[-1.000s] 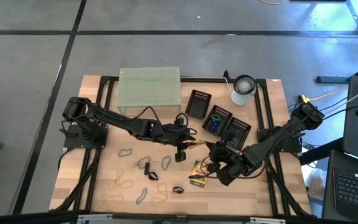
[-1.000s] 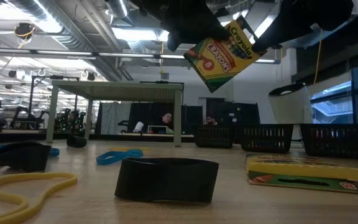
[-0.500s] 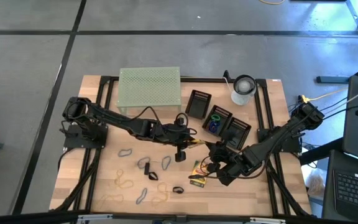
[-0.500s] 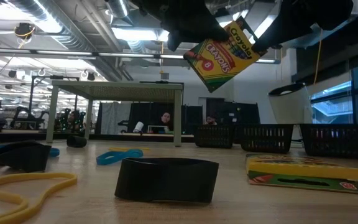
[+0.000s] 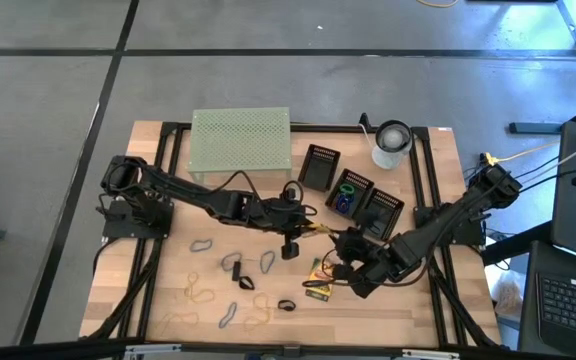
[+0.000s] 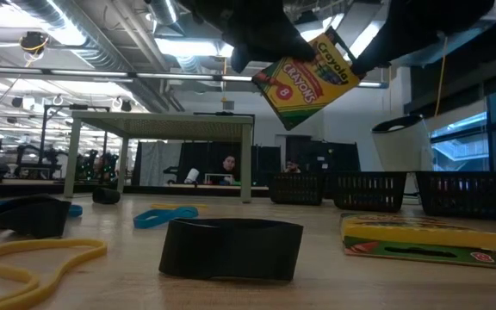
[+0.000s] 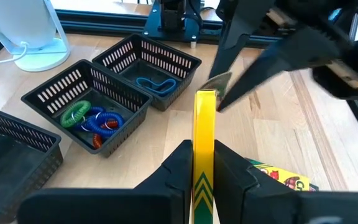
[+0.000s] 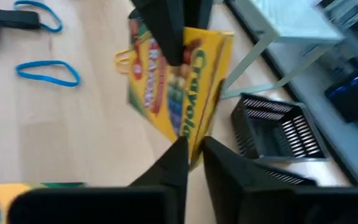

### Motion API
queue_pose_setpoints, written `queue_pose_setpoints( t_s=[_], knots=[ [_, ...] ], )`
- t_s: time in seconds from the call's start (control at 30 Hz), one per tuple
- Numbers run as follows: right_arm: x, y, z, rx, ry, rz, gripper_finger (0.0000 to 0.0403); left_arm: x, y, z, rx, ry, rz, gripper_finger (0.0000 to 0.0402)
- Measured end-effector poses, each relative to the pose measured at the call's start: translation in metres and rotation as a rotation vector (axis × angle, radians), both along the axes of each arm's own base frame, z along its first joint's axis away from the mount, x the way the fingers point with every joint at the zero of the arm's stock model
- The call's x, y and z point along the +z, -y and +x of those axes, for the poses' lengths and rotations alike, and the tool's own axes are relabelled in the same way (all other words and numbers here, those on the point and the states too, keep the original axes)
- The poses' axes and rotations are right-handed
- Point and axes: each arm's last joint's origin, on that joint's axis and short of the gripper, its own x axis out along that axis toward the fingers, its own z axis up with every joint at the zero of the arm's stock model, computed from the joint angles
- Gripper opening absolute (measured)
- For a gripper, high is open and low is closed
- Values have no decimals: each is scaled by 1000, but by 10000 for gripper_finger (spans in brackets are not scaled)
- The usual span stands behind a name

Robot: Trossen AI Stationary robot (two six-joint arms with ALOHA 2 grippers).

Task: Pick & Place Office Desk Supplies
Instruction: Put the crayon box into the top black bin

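A yellow-green crayon box (image 6: 304, 77) hangs tilted in the air between both grippers. My left gripper (image 7: 202, 167) is shut on one end and my right gripper (image 8: 192, 155) is opening at the opposite end. They meet over the table's middle, left gripper (image 5: 306, 232) beside right gripper (image 5: 336, 244). A second crayon box (image 5: 318, 282) lies flat on the table below. Rubber bands (image 5: 200, 293) and small black clips (image 5: 239, 271) lie loose toward the near left. One black clip (image 6: 231, 248) stands close to the low camera. My left gripper pinches the crayon box between its two fingers, one on each broad face, at the end nearest its wrist (image 7: 204, 146). The box shows edge-on and is lifted clear of the table. My right gripper is opening at a corner of the box (image 8: 190, 138) at the opposite end. Its fingers (image 7: 229, 74) come slanting down from the table's right. The box is tilted in the air.
Three black baskets (image 5: 351, 190) stand in a row behind the grippers; one holds blue, green and red bands (image 7: 89, 118). A pale green perforated rack (image 5: 240, 138) and a white cup (image 5: 392, 145) stand at the far edge. Bare wood lies at the near right.
The held crayon box has turned slightly in the air between the two grippers. My left gripper has kept its hold; my right gripper has begun to open.
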Motion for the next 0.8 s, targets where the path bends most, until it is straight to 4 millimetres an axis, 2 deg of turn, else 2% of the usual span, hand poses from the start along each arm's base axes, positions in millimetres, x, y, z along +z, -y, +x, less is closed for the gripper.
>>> queue_pose_setpoints(
  t_s=[0.2,0.4,0.6,0.7,0.8],
  knots=[
    [21,-5,9,34,8,100,147,0,-3,0,9,5,0,38],
    [55,-10,12,77,-11,126,216,1,-5,1,21,8,3,38],
    [90,-12,6,57,-20,130,235,1,-15,2,48,7,36,39],
    [101,-13,3,52,-12,145,230,1,-29,3,115,10,65,39],
    [104,-17,0,82,-20,130,221,3,-52,4,215,32,75,37]
  ],
)
